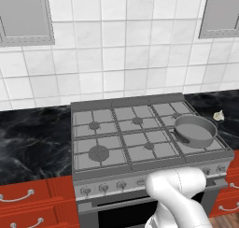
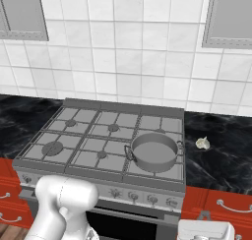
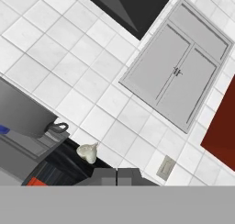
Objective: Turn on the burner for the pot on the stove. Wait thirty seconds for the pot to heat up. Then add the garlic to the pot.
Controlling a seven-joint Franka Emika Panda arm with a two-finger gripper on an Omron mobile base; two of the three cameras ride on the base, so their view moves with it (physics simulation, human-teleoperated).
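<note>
While the hand (image 3: 116, 177) sits with fingers pressed together on nothing, the dull grey pot (image 2: 154, 151) rests empty on the stove's (image 2: 74, 135) front right burner, and beyond, the lumpy cream garlic (image 2: 202, 143) lies on the black table (image 2: 221, 150).

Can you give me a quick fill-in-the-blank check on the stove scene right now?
The pot sits on the stove's front ____ burner.
The garlic lies on the black ____ right of the stove.
The inside of the pot is ____.
The gripper's jaws are ____.
Missing words: right; counter; empty; shut
</note>
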